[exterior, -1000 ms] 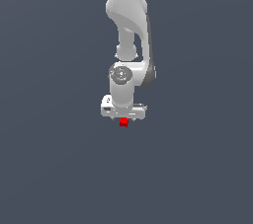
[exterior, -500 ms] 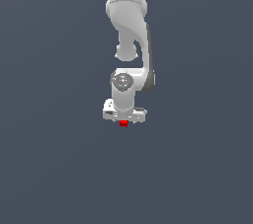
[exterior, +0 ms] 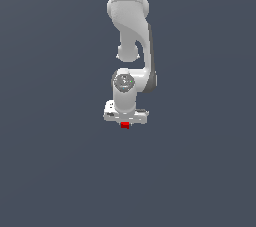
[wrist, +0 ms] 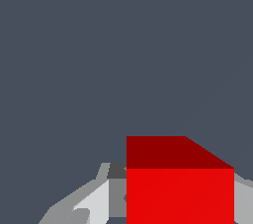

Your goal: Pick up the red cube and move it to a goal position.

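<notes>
My white two-fingered gripper [exterior: 125, 122] sat low around the tiny bright red plain cube [wrist: 180, 188], seemingly pinching its flat opposite sides; it looked rigid, light, and easily gripped mid-face.

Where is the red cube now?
In the exterior view the cube sits near centre, right under the gripper; the wrist view shows it between the fingers.
</notes>
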